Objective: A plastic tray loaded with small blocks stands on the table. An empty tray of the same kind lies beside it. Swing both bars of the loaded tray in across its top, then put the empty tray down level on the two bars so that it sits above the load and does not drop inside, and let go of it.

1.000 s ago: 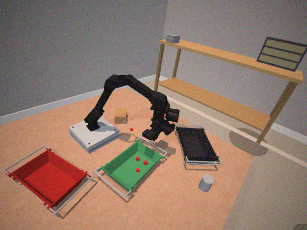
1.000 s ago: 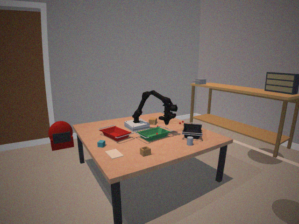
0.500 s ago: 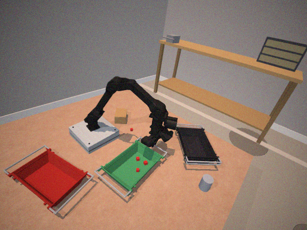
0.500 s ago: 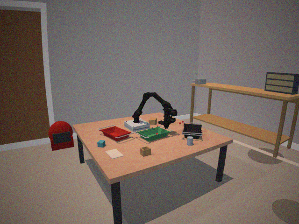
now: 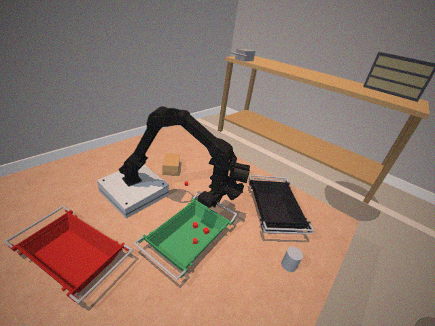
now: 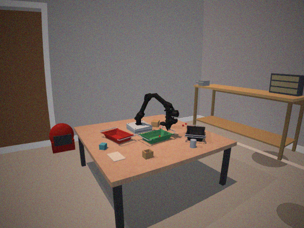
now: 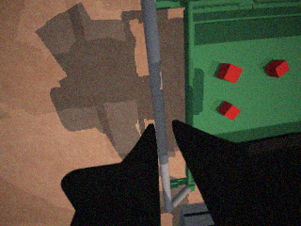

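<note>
The green tray [image 5: 172,238] [image 6: 150,137] [image 7: 265,108] holds three red blocks [image 5: 206,230] [image 7: 229,72]. Its near bar [image 5: 156,261] is swung out over one end. Its far bar [image 5: 229,210] [image 7: 157,94] is out over the other end. My gripper [image 5: 211,204] [image 6: 167,129] [image 7: 163,126] points down at that far bar, fingers slightly apart; in the wrist view the bar runs through the narrow gap between the tips, and whether it lies between or below them is unclear. An empty red tray [image 5: 70,256] [image 6: 115,133] and a black tray [image 5: 279,203] [image 6: 195,129] stand on either side.
A grey cylinder [image 5: 292,259] [image 6: 193,143] stands near the black tray. A tan block [image 5: 170,164] [image 6: 155,123] and a loose red block [image 5: 186,183] lie near the arm's base. A teal block [image 6: 102,146], a hollow brown block [image 6: 147,154] and a pale sheet [image 6: 116,156] lie nearer the front.
</note>
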Controlling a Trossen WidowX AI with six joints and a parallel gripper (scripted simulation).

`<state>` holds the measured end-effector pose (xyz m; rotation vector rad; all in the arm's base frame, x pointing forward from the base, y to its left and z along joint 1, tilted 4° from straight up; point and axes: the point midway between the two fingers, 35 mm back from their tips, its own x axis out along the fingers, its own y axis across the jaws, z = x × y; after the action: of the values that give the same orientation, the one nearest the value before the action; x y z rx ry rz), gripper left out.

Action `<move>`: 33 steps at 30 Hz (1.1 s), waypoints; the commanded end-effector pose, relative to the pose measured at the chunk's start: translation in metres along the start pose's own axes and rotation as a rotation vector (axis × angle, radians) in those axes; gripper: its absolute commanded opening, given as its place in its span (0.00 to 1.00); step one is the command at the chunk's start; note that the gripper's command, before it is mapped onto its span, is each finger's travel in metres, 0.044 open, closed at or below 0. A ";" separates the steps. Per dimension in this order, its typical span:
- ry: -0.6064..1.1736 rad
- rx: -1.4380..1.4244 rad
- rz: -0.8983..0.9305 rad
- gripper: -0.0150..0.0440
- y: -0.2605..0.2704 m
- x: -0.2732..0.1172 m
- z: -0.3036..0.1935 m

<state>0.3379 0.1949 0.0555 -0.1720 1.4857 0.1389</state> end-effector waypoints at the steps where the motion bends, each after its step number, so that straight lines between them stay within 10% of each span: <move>1: 0.004 0.008 -0.011 0.39 -0.016 -0.006 0.001; 33: -0.002 0.004 -0.019 0.39 -0.059 -0.028 0.004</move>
<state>0.3515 0.1383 0.0894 -0.1796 1.4736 0.1219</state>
